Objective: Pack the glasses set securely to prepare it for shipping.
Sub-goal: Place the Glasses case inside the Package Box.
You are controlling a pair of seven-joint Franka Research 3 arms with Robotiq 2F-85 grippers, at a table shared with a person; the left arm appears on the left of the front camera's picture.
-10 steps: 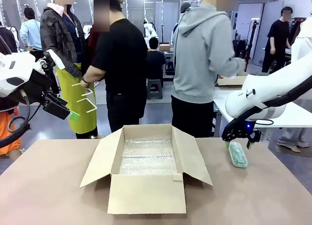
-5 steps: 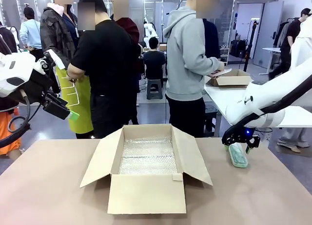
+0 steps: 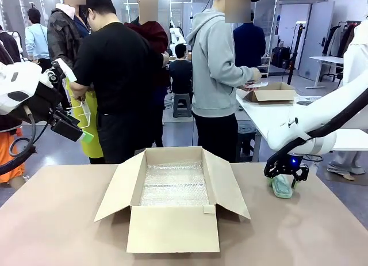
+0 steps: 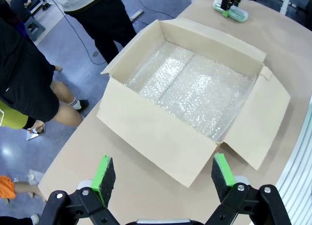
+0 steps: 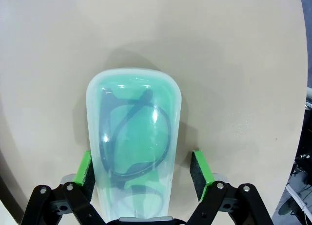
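Straddling the mint-green glasses case (image 5: pixel 134 127) on the surface (image 5: pixel 234 49) near the open box (image 3: pixel 172 228), the right claw (image 5: pixel 144 159) stands unclosed, so squeezing, lifting and carrying it boxward probably comes next.

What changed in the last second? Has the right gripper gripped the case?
The right gripper came down to straddle the mint-green translucent glasses case; jaws open, not yet gripping. The case, the open cardboard box lined with bubble wrap and the open left gripper stayed put.
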